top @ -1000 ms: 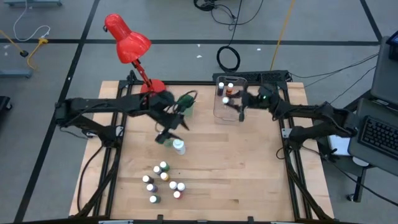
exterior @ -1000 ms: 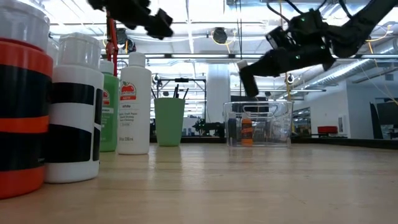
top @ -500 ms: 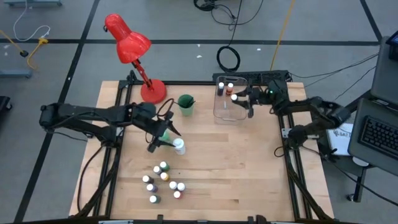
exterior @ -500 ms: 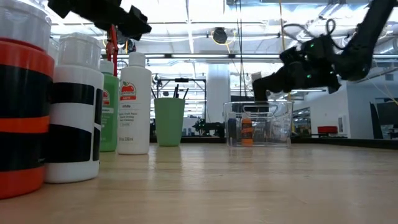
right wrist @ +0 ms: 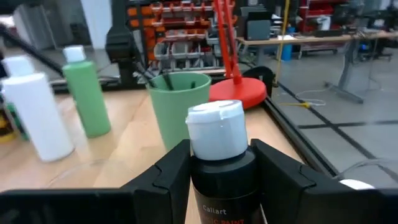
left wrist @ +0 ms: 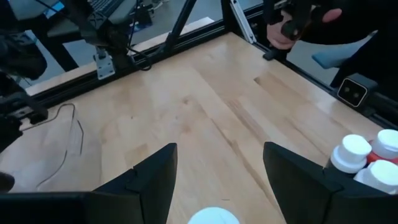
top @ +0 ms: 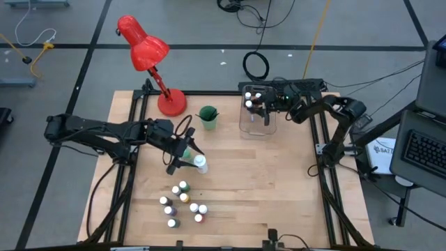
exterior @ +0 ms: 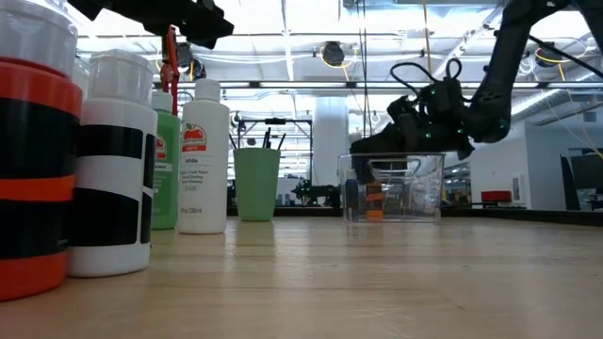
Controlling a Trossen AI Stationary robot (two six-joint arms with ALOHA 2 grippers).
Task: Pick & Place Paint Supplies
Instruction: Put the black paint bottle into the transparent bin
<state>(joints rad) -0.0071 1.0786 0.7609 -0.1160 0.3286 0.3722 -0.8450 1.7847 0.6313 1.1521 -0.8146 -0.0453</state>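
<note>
Our right gripper clamps dark paint bottle above clear bin; left gripper spread over white bottle.

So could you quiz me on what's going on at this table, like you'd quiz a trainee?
1. True or false: the right tool is shut on a small paint bottle with a white cap.
2. Above what does the right tool hang? A) the red lamp B) the clear bin C) the green cup
3. Fill in: the left tool is open over a ____ bottle cap.

Key: 1 true; 2 B; 3 white.
</note>
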